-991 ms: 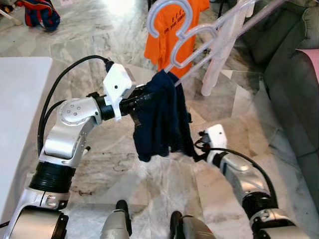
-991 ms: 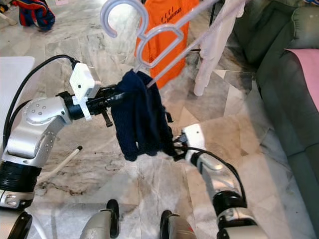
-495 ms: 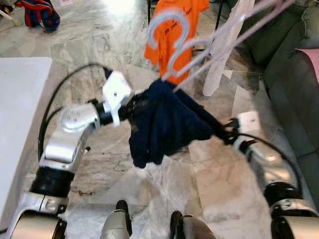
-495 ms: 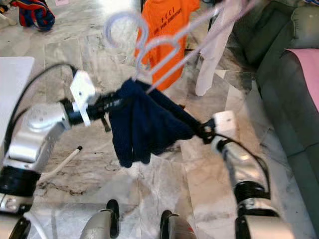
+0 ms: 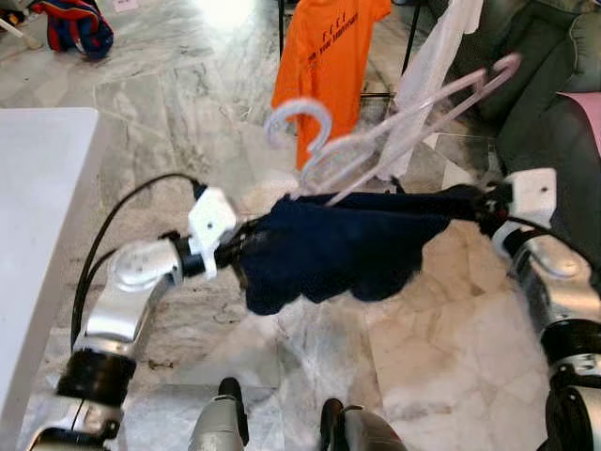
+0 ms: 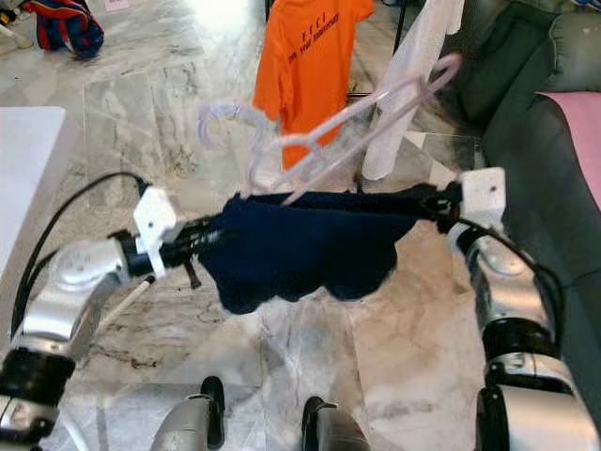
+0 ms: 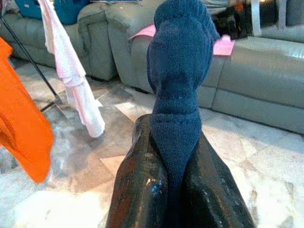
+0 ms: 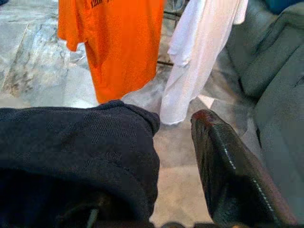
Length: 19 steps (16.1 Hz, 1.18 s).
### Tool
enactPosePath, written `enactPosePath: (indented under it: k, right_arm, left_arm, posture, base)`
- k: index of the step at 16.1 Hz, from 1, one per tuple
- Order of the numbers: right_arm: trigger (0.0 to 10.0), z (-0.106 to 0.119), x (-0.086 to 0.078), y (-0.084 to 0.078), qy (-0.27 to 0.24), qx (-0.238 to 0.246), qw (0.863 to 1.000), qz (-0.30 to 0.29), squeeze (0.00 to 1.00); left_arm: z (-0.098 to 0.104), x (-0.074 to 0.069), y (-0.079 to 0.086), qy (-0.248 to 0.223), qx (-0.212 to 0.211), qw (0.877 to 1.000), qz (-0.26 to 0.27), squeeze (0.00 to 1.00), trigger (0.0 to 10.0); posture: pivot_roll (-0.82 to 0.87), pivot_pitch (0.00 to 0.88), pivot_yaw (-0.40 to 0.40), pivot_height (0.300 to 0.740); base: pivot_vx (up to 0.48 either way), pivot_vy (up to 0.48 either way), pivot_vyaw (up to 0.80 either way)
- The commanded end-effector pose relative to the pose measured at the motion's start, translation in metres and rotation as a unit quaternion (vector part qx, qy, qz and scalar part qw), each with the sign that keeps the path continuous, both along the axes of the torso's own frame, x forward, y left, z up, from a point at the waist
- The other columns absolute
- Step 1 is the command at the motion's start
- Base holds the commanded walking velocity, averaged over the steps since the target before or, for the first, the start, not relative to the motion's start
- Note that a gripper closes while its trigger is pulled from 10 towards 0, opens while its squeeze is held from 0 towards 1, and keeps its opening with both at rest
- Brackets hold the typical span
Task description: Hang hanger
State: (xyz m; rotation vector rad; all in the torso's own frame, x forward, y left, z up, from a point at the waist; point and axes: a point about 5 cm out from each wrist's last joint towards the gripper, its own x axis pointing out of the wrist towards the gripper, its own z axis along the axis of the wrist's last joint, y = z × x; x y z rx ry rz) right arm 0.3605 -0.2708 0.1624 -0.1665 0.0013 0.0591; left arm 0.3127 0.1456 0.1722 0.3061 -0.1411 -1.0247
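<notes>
While stretched level between both arms, dark navy garment (image 5: 343,249) spans the middle of the head view, sagging a little at 6 o'clock. Left gripper (image 7: 178,161) clamped tight on one bunched end of that cloth, black fingers (image 7: 142,185) pressed against it from both sides. Right gripper (image 6: 434,204) at 3 o'clock, holding the other end; from its wrist camera, cloth wrapped over one side and one black finger (image 8: 235,178) standing apart beside it, so whether clamped or loose cannot be told. Pale translucent hanger (image 5: 394,132) tilted with one end inside the garment's opening, hook toward 10 o'clock, long arm reaching up toward 2 o'clock.

Underfoot, grey-veined marble floor (image 5: 169,85), glossy with window glare at 12 o'clock. White table edge (image 5: 38,216) at 9 o'clock. Orange T-shirt (image 5: 324,61) and white garment (image 5: 427,75) hanging on a black rack at 12 to 1 o'clock. Grey-green sofa (image 5: 554,103) at 2 to 3 o'clock with pink cloth (image 5: 587,113) on it. Red-and-blue bag (image 5: 75,23) at 11 o'clock.
</notes>
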Motion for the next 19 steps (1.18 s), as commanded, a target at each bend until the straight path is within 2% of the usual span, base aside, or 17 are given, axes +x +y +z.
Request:
enactPosePath:
  k: [1, 4, 5, 6, 9, 16, 18, 19]
  right_arm:
    - [0.0, 0.011, -0.008, -0.031, -0.015, 0.003, 0.998, -0.068, 0.00]
    - [0.0, 0.027, -0.005, -0.036, -0.036, -0.002, 0.997, -0.074, 0.00]
    - [0.0, 0.037, -0.001, -0.035, -0.049, -0.010, 0.996, -0.072, 0.00]
    - [0.0, 0.039, 0.000, -0.034, -0.051, -0.011, 0.996, -0.071, 0.00]
    - [0.0, 0.058, 0.005, -0.029, -0.081, -0.023, 0.994, -0.066, 0.00]
    - [0.0, 0.075, 0.008, -0.019, -0.114, -0.024, 0.992, -0.052, 0.00]
    - [0.0, 0.077, 0.007, -0.020, -0.118, -0.023, 0.991, -0.052, 0.00]
    - [0.0, 0.079, 0.006, -0.018, -0.125, -0.022, 0.991, -0.047, 0.00]
  left_arm:
    - [-0.002, -0.003, 0.014, -0.005, -0.002, 1.000, 0.012, 0.00, 0.0]
    - [-0.015, -0.012, 0.014, 0.008, 0.002, 1.000, -0.009, 0.00, 0.0]
    - [-0.028, -0.019, 0.012, 0.026, 0.013, 0.999, -0.026, 0.00, 0.0]
    - [-0.031, -0.020, 0.011, 0.032, 0.012, 0.999, -0.028, 0.00, 0.0]
    - [-0.056, -0.030, 0.010, 0.062, 0.033, 0.996, -0.046, 0.00, 0.0]
    - [-0.089, -0.030, 0.017, 0.109, 0.062, 0.992, -0.017, 0.00, 0.0]
    - [-0.094, -0.027, 0.019, 0.130, 0.036, 0.991, 0.011, 0.00, 0.0]
    - [-0.096, -0.026, 0.020, 0.127, 0.042, 0.991, 0.015, 0.00, 0.0]
  posture:
    - [0.04, 0.292, -0.048, 0.740]
    - [0.04, 0.293, -0.050, 0.740]
    - [0.04, 0.294, -0.050, 0.740]
    - [0.04, 0.294, -0.050, 0.740]
    - [0.03, 0.295, -0.052, 0.740]
    - [0.02, 0.297, -0.046, 0.740]
    - [0.02, 0.297, -0.044, 0.740]
    - [0.02, 0.297, -0.043, 0.740]
  base:
    - [0.000, 0.000, 0.00]
    - [0.000, 0.000, 0.00]
    - [0.000, 0.000, 0.00]
    - [0.000, 0.000, 0.00]
    - [0.000, 0.000, 0.00]
    - [0.000, 0.000, 0.00]
    - [0.000, 0.000, 0.00]
    - [0.000, 0.000, 0.00]
